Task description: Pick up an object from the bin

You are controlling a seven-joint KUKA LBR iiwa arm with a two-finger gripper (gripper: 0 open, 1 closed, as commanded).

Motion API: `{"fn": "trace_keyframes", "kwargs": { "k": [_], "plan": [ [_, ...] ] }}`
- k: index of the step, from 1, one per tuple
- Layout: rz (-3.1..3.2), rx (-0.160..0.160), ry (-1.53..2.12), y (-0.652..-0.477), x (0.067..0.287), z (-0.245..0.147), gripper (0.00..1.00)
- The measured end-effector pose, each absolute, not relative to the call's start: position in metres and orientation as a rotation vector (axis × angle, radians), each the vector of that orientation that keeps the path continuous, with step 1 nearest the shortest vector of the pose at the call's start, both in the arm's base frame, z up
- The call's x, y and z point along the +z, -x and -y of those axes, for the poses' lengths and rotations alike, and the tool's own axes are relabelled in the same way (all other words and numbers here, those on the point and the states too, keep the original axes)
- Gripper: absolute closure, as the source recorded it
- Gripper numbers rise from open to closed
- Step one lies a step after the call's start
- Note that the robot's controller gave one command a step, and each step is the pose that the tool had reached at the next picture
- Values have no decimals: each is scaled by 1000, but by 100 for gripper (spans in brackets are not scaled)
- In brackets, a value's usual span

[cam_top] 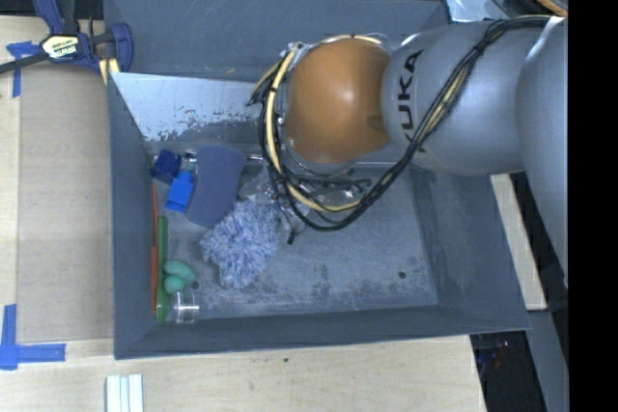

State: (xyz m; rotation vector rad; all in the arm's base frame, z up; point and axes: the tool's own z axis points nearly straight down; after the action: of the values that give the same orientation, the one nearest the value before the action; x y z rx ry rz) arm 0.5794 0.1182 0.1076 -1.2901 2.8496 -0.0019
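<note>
Where the arm (463, 101) enters the grey metal bin (425, 289) from the right, its rounded orange wrist cover (333, 101) sits over the upper middle of the bin floor, ringed below by yellow and black cables (319, 203). The gripper (282, 207) lies beneath that cover, low over the floor. Its state cannot be told, as the cover and cables hide its working end. Nearest to it, just left and below, lies a crumpled, fuzzy blue-grey cloth (239, 246). The cloth's upper right edge meets the dark parts under the cover, but whether they touch cannot be told. Just above and left of the cloth lies a flat blue-violet pad (214, 180), set at a tilt, its lower end against the cloth. A bright blue block (180, 194) sits at the pad's left edge, with a darker blue piece (165, 164) just above it. Along the left wall, a thin orange-red stick (154, 246) and a green stick (162, 251) lie side by side, running top to bottom. A green rounded thing (177, 277) rests near the lower left corner, and a small clear item (185, 310) lies just below it. Right of the cloth, the bin floor is scuffed, speckled grey metal.
</note>
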Motion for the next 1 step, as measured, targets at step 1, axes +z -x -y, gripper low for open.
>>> {"fn": "trace_keyframes", "kwargs": {
  "k": [1],
  "plan": [
    [-2843,-5,1286,-581,128,-119,100]
  ]
}}
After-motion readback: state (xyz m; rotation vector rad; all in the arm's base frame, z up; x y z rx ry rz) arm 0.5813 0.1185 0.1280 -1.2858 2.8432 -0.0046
